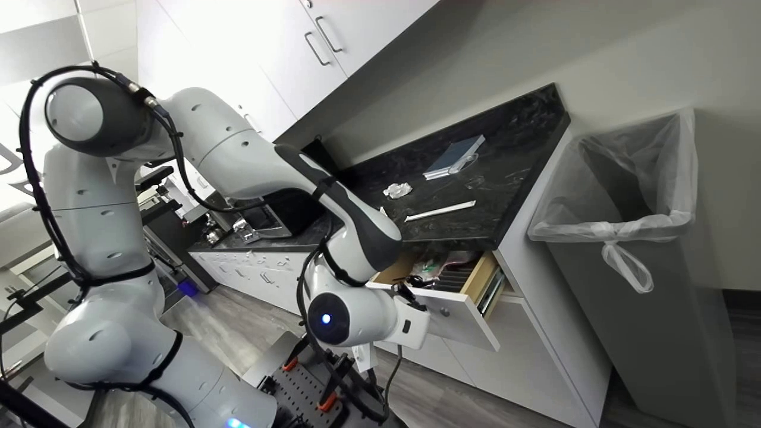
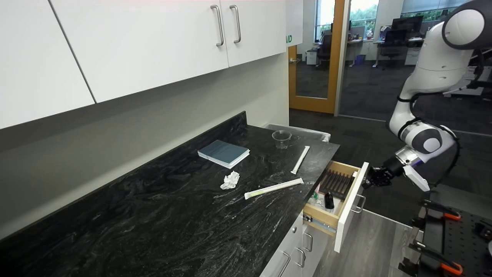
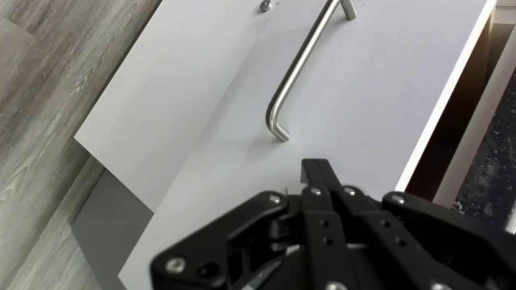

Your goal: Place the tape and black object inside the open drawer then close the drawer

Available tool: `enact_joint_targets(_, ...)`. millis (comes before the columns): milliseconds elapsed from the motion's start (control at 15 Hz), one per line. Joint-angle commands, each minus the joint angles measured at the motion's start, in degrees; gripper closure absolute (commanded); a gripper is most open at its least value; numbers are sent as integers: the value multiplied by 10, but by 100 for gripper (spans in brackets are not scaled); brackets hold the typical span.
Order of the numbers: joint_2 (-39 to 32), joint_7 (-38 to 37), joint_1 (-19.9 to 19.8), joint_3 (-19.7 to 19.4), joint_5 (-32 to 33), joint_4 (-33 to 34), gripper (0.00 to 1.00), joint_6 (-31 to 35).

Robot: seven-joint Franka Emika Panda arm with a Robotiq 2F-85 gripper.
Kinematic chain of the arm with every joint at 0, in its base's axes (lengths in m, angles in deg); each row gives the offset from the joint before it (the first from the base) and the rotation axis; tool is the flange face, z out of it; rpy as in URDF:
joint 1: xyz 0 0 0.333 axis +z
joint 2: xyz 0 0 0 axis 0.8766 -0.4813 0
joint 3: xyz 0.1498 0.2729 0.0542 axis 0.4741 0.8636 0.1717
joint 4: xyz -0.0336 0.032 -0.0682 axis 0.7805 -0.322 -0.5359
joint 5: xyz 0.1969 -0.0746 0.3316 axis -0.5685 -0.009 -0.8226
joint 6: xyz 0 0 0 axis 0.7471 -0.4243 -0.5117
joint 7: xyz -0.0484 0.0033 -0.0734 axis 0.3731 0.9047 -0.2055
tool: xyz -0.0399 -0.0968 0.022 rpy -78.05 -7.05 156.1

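Note:
The drawer stands pulled out from under the counter in both exterior views, its white front facing the robot. Inside it lies a black object, near a dark slatted rack and some clear and green items. I cannot make out the tape; it is hidden or out of view. My gripper is shut, its fingertips together with nothing between them. It points at the drawer's front, beside the metal handle. Whether the tips touch the panel, I cannot tell.
On the dark counter lie a blue book, crumpled tissue, two wrapped straws and a clear cup. A grey lined bin stands at the counter's end. White cabinets hang above.

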Motion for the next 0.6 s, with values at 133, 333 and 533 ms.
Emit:
enact_joint_targets(133, -13, -97, 33, 30, 30, 87, 100, 39)
enact_joint_targets(333, -18, -107, 45, 41, 33, 109, 100, 60)
enact_joint_targets(533, -20, -105, 53, 45, 44, 121, 100, 73)
